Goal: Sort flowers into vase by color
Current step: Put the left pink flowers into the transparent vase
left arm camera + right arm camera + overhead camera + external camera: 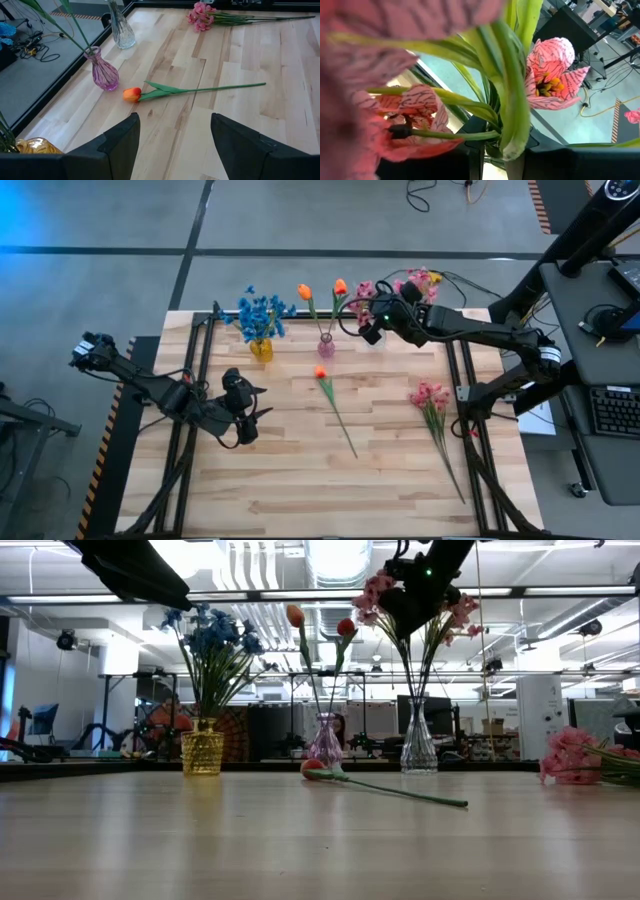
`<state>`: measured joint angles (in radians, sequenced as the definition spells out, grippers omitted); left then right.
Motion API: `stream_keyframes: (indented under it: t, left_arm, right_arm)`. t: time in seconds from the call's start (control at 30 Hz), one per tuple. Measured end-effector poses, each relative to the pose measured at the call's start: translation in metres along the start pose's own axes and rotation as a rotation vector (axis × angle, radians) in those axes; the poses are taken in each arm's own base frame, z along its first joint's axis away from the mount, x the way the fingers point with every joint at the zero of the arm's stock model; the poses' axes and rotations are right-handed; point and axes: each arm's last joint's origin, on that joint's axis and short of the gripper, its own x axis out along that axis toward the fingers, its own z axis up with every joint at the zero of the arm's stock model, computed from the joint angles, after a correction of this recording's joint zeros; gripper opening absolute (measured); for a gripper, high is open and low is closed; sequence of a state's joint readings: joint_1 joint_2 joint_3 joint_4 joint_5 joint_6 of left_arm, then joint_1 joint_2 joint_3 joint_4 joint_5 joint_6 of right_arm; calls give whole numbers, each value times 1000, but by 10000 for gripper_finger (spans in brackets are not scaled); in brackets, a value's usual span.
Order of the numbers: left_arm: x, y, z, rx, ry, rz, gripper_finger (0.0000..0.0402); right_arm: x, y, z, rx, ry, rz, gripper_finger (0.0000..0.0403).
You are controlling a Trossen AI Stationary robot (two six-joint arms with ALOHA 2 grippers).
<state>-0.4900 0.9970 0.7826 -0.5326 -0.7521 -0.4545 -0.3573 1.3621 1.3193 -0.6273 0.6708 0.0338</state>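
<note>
Blue flowers (262, 312) stand in a yellow vase (202, 748). Two orange tulips (318, 625) stand in a purple vase (325, 744). Pink flowers (378, 592) rise over a clear vase (418, 745), and my right gripper (370, 328) is shut on them just above it. One orange tulip (335, 405) and one pink spray (433, 408) lie flat on the table. My left gripper (245, 408) hovers open at the table's left, the lying tulip (132, 94) ahead of its fingers. My right gripper pinches the green stems of the pink flowers (512, 142) between its two fingers, just below the blooms. The fingers come slanting down from the table's right. The blooms stand upright above the fingers, and the stems run down into the clear vase's neck (416, 705).
The three vases stand in a row along the table's far edge. Black frame rails (205, 380) run along the table's left and right sides. Bare wood (300, 480) lies toward the near edge.
</note>
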Motion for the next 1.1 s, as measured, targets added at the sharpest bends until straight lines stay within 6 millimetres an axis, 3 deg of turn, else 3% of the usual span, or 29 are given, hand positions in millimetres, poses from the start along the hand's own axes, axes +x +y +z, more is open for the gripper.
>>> stream_keyframes:
  t: [1.1]
  left_arm:
    - [0,0,0,0,0,0,225]
  right_arm:
    - [3,2,-3,-10,4,0,38]
